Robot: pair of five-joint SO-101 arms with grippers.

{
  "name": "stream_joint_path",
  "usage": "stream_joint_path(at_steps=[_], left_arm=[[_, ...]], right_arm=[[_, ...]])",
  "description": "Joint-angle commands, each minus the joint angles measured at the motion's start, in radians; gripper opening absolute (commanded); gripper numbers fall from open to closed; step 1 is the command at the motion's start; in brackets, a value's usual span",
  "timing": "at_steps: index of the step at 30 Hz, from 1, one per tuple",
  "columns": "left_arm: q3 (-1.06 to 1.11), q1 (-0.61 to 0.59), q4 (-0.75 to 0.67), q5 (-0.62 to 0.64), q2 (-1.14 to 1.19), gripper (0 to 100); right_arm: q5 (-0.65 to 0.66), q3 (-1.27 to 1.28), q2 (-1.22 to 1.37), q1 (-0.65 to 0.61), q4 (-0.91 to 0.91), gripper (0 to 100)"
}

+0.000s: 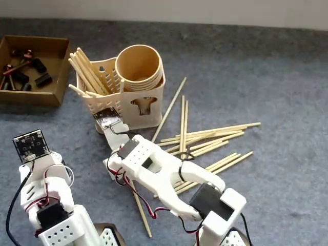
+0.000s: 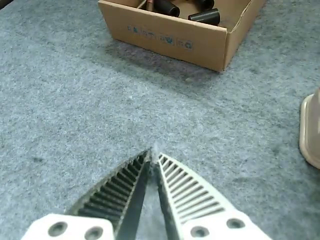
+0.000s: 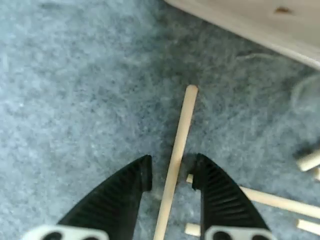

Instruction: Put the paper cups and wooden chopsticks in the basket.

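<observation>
The right pincer (image 3: pixel 172 174) sits open around a chopstick (image 3: pixel 186 112) lying flat, its tip pointing at the basket (image 3: pixel 250 17).

My right claw (image 3: pixel 172 162) is black and ribbed, chopsticks (image 1: pixel 210 137) pale tan, basket (image 1: pixel 156 115) cream, desk (image 1: pixel 277 72) fuzzy grey, cardboard box (image 1: pixel 31 96) brown.
</observation>
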Motion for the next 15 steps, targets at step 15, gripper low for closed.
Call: stream_joint_path(at_steps=[15], left_arm=[[-0.042,-0.01,-0.021,0.003,-0.01,1]], right_arm=[[-0.003,-0.028,-0.064,-0.01,0.061,0.5]])
